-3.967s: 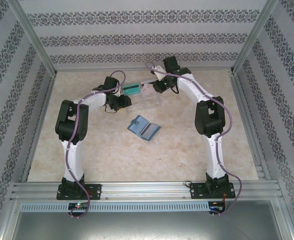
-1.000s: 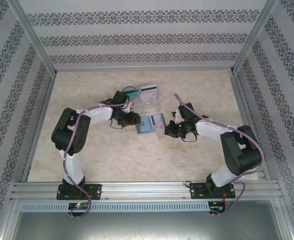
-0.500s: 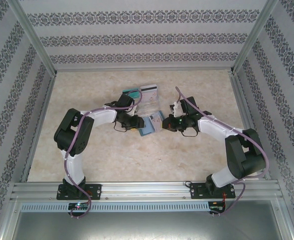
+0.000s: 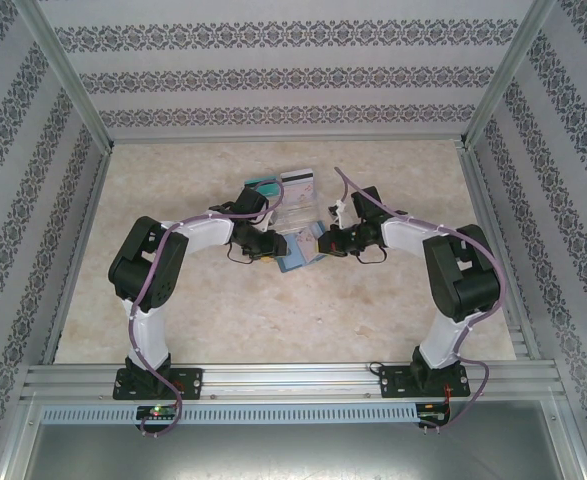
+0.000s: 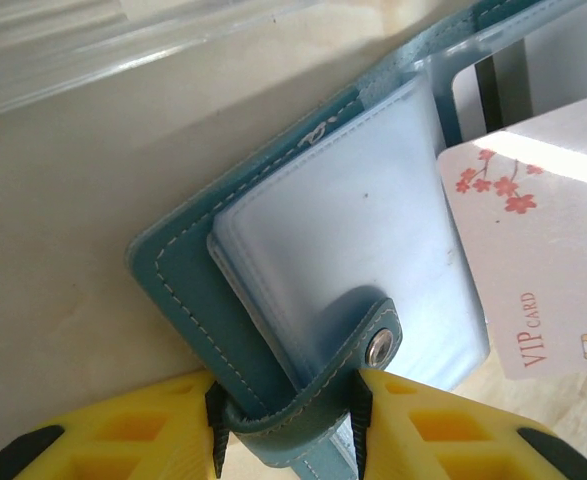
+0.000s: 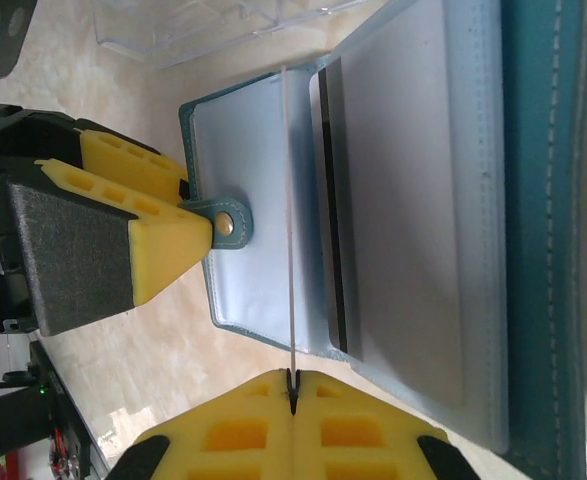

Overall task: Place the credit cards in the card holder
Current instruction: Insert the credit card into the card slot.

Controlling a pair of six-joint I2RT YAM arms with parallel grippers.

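The teal-blue card holder (image 4: 299, 253) lies open on the table between both arms. My left gripper (image 5: 285, 428) is part open around its clasp tab (image 5: 358, 355), at the near edge of the card holder (image 5: 273, 250). My right gripper (image 6: 292, 385) is shut on a white credit card (image 6: 288, 200), seen edge-on and standing over the holder's grey pockets (image 6: 403, 200). In the left wrist view that card (image 5: 543, 250) shows red flowers and "VIP CARD". More credit cards, a white one (image 4: 298, 180) and a teal one (image 4: 263, 185), rest at the trays behind.
Clear plastic trays (image 4: 288, 208) sit just behind the holder, and their edge shows in the wrist views (image 5: 123, 40) (image 6: 193, 25). The left gripper's yellow fingers (image 6: 143, 230) are close to the card's left. Patterned walls and metal rails (image 4: 83, 130) enclose the marble tabletop.
The right gripper has turned and come down with the white card, reaching the holder. The left gripper has moved to the clasp tab, still part open.
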